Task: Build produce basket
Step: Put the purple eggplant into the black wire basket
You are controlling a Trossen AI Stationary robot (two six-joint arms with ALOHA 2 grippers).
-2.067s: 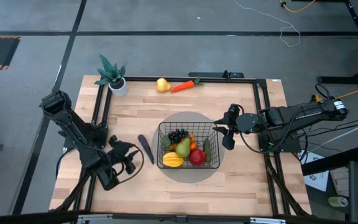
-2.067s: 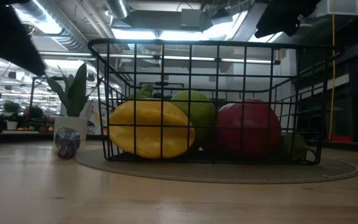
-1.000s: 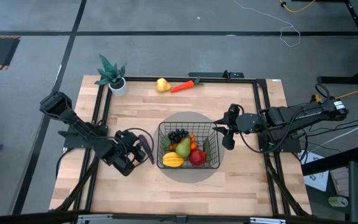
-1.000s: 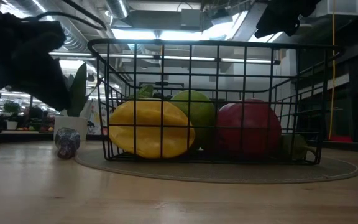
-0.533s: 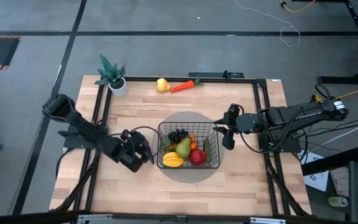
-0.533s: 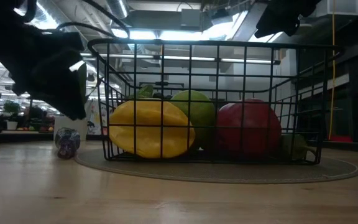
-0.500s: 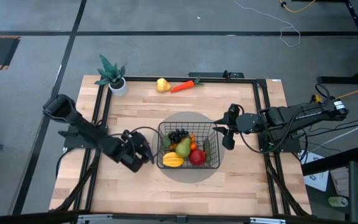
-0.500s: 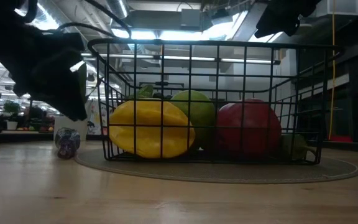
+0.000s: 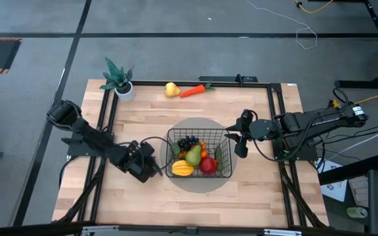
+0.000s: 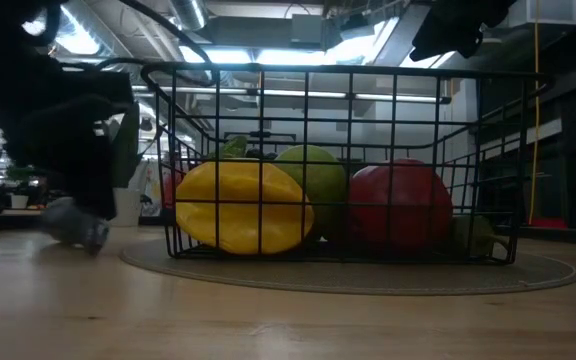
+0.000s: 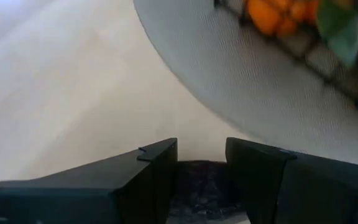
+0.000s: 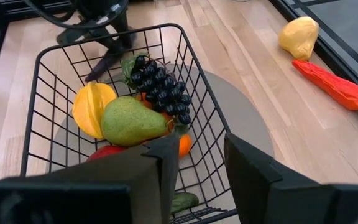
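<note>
The black wire basket [image 9: 170, 133] stands on a round grey mat [image 9: 199, 123] at the table's middle. It holds a yellow mango [image 9: 182, 168], a green pear [image 9: 193, 155], a red apple [image 9: 208, 166], dark grapes [image 9: 188, 142] and oranges [image 9: 204, 152]. My left gripper [image 9: 152, 165] is down just left of the basket, part open over the purple eggplant [image 11: 201, 186]. A yellow pear [image 9: 171, 89] and a carrot [image 9: 193, 91] lie at the far edge. My right gripper [image 9: 240, 145] hangs narrowly open and empty beside the basket's right side. My left gripper has the eggplant [image 12: 106, 60] between its two parted fingers [image 11: 154, 168], which lie across it and come slanting down from the table's left. The gripper hides which part of its length is between them. The eggplant's near end [image 10: 73, 225] shows low, close to the tabletop.
A small potted plant [image 9: 119, 80] stands at the far left corner. A black frame rail [image 9: 107, 111] runs round the tabletop. Bare wood lies near and left of the basket. My right arm [image 9: 307, 128] reaches in from the right edge.
My left gripper has gone from the near left toward the basket and down onto the eggplant. The eggplant's near end has shifted a little toward the table's left and shows blurred in the low view. My right arm has kept still.
</note>
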